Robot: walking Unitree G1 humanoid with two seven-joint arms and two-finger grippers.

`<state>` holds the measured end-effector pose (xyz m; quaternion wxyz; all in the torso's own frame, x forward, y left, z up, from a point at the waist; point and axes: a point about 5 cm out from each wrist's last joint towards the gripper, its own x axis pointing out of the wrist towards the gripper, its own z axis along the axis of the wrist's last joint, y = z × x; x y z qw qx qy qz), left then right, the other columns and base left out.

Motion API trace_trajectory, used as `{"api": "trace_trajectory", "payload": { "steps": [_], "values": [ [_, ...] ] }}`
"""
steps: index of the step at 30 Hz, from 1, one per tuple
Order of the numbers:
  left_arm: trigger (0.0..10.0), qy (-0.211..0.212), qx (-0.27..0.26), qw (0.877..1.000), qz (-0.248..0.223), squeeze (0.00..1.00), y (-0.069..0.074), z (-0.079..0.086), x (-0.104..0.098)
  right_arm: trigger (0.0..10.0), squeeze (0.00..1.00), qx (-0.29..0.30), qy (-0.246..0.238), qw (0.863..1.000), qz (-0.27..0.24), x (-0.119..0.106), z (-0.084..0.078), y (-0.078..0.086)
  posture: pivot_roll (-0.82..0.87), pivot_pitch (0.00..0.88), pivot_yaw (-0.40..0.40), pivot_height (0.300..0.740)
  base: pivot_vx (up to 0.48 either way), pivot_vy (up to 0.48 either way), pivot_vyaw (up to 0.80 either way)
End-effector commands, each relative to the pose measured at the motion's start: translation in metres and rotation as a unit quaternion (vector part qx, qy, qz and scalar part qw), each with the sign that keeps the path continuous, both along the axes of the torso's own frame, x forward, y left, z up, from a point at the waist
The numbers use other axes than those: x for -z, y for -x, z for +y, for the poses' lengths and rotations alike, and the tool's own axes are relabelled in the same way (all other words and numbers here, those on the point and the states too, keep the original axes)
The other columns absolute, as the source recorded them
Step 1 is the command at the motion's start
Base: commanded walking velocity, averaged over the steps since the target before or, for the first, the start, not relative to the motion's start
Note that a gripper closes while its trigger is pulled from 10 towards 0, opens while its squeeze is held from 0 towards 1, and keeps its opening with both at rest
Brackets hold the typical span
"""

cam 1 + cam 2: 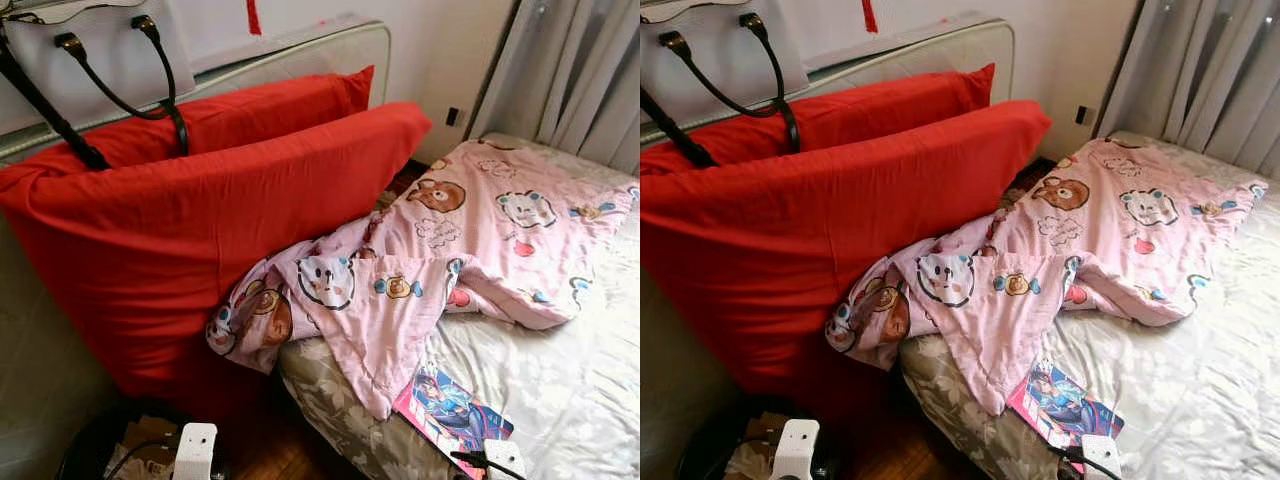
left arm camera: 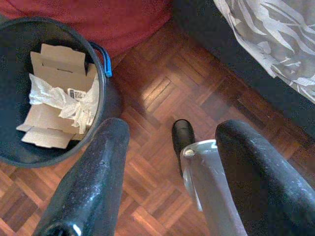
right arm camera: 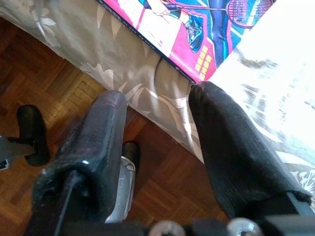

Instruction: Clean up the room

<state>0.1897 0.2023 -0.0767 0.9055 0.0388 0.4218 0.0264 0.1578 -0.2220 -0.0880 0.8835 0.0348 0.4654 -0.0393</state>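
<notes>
Bedroom, seen from the robot's head. A pink cartoon-print blanket (image 1: 450, 255) of soft, thin cloth lies crumpled across the bed (image 1: 580, 390), spilling over the bed edge at about 9 o'clock. A glossy, flat, rectangular magazine (image 1: 452, 408) with a pink-and-blue cover lies at the bed's near edge, at 6 o'clock from the blanket. The bedcover is pale grey with a leaf pattern. A large folded red mattress (image 1: 200, 230), smooth and plump, leans upright against a padded headboard (image 1: 300, 55); a pale handbag (image 1: 90, 50) with black straps rests above it. A round dark bin (image 2: 49, 88) holding cardboard and crumpled paper stands on the wood parquet floor (image 2: 162, 98). Left gripper (image 2: 170, 162): above the floor beside the bin, jaws released, empty. Right gripper (image 3: 157, 118): at the bed edge, just below the magazine, jaws released.
</notes>
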Motion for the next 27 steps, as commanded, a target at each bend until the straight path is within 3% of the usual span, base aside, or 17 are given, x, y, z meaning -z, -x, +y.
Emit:
{"api": "trace_trajectory", "payload": {
  "steps": [1,27],
  "values": [
    [10.0,0.0,0.0,1.0,0.003,0.0,0.0022,0.0007,0.0011,10.0,0.0,0.009,-0.003,1.0,-0.003,-0.0005,-0.0008,-0.0008,-0.06,0.0,-0.023,0.74,0.0,0.0,0.0],
    [10.0,0.003,0.01,1.0,-0.001,0.0,-0.0011,-0.0058,0.0003,10.0,0.0,0.007,-0.003,1.0,0.0,-0.0002,-0.0014,0.0003,-0.06,0.0,-0.026,0.74,0.019,0.0,0.0]
  ]
}}
